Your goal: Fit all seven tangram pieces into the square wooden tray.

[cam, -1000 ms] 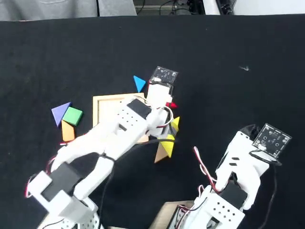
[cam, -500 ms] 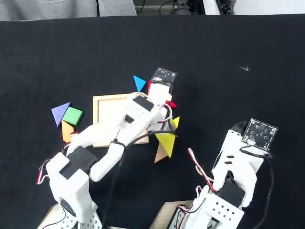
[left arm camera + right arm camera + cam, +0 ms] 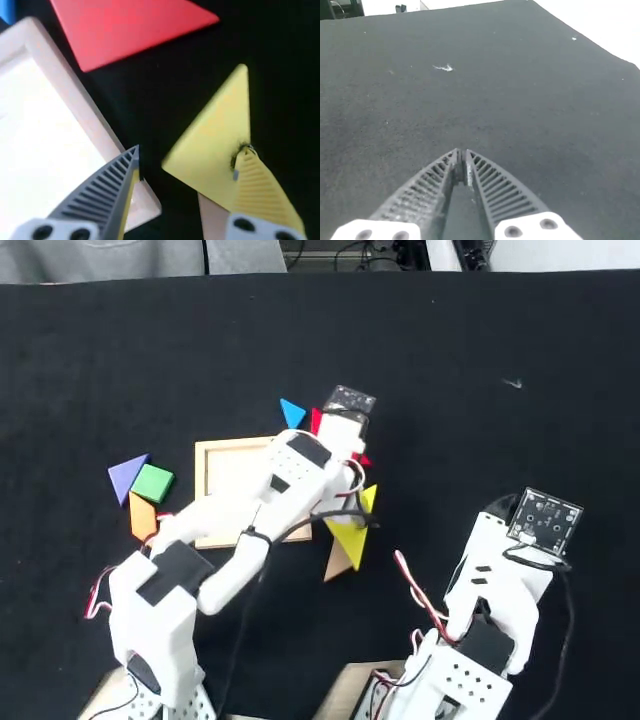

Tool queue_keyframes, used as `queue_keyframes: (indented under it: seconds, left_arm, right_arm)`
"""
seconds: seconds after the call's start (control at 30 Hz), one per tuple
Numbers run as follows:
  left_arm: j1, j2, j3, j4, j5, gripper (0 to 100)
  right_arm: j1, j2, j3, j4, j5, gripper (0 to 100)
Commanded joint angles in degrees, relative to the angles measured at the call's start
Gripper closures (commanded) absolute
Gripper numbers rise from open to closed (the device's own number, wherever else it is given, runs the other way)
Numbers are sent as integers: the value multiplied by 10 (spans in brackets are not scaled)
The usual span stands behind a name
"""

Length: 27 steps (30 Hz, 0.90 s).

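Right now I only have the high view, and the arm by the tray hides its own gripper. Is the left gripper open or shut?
Observer: Open. The left gripper straddles the gap between the tray corner and the yellow triangle.
Operator: Holding anything?
Observer: No. One fingertip is over the tray's rim, the other over the yellow triangle's edge; nothing is gripped.
Operator: Right gripper?
Observer: The right gripper is shut with nothing in it, above the black table.

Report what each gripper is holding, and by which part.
Nothing is held. The left gripper is open over the yellow triangle; the right gripper is shut, empty.
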Motion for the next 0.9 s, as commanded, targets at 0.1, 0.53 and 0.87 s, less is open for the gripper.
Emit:
queue_keyframes:
  seconds: [0.1, 0.53, 0.87]
  left_arm:
    - [22, -5, -34, 19, 0, 700]
    - [22, 77, -131, 98, 35, 700]
    - [42, 164, -255, 177, 36, 700]
  right_arm:
    - [-7, -51, -2, 3, 5, 986]
    - [-7, -51, -2, 3, 5, 986]
    - [-7, -51, -2, 3, 5, 986]
